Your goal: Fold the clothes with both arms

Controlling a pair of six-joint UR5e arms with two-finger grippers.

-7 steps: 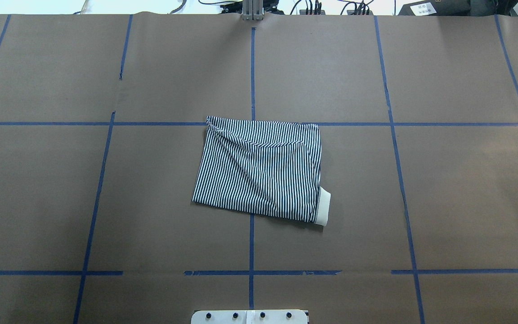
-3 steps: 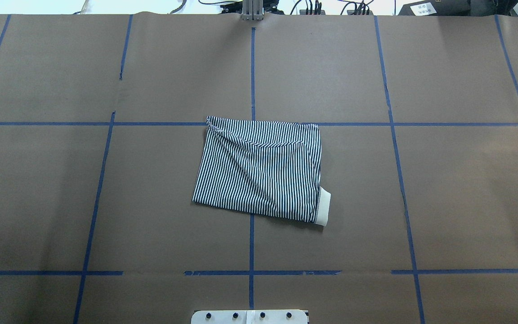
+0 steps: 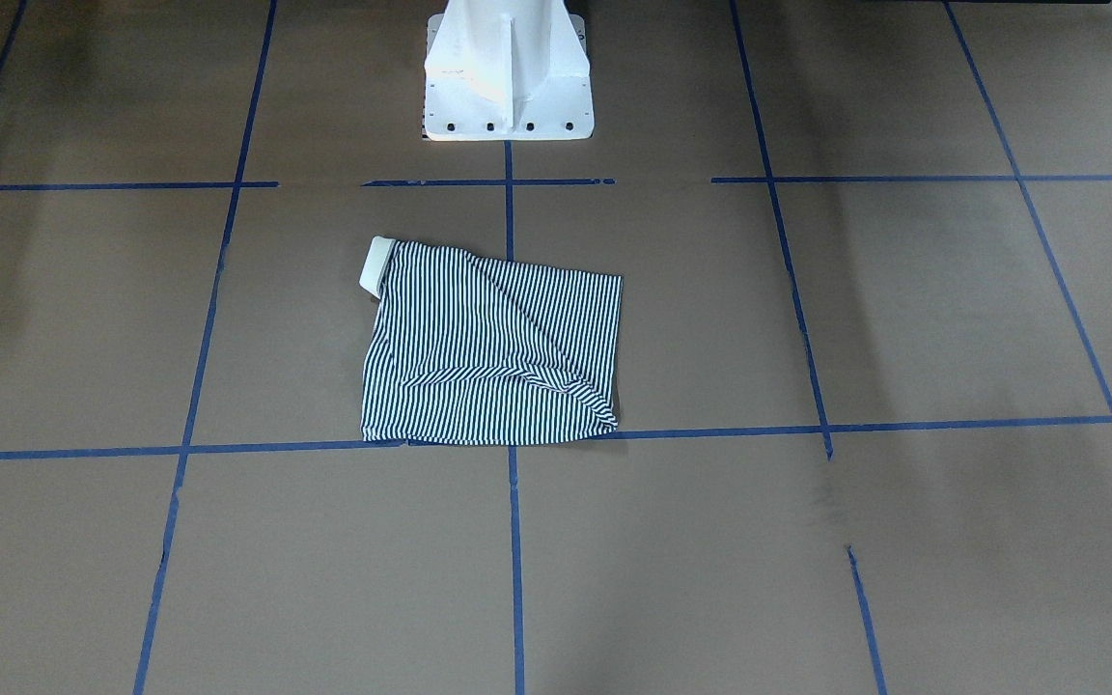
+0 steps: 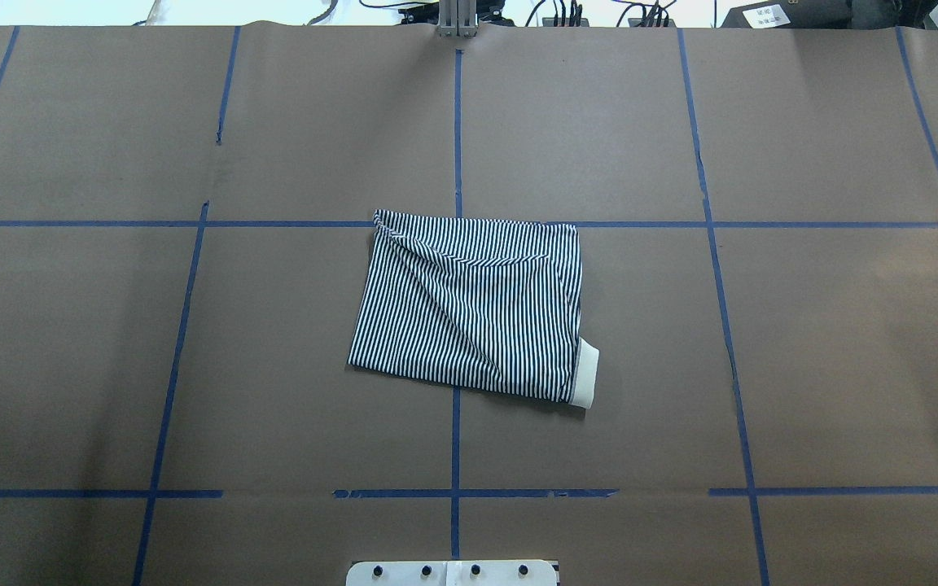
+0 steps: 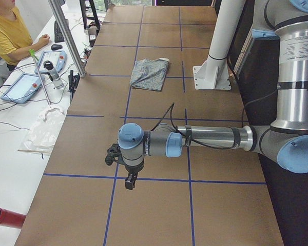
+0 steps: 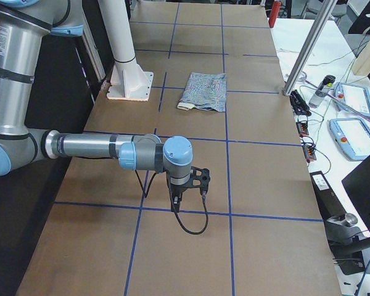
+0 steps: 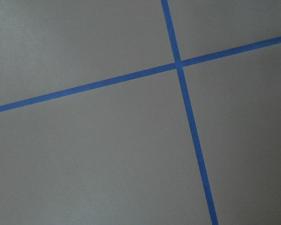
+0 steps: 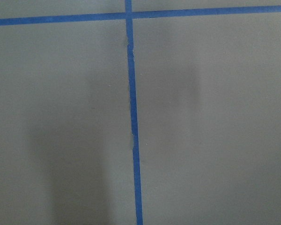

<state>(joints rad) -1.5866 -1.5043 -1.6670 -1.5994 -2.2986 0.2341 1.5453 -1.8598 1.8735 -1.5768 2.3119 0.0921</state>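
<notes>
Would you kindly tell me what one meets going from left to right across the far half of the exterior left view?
Seated person in a yellow top → slanted metal post → folded striped polo shirt → white pedestal base. The left arm is left out, as it spans much of the nearer half.

Surroundings: table [image 4: 843, 325] papered brown, gridded with blue tape [image 4: 455, 122].
White pedestal [image 3: 506, 77] stood near one long edge; white side table [image 5: 10, 128] carried teach pendants [image 5: 23, 87], clear plastic bag [image 5: 43, 130], red cylinder [image 5: 5, 218]; person in yellow shirt [image 5: 7, 31] sat beside it.
</notes>
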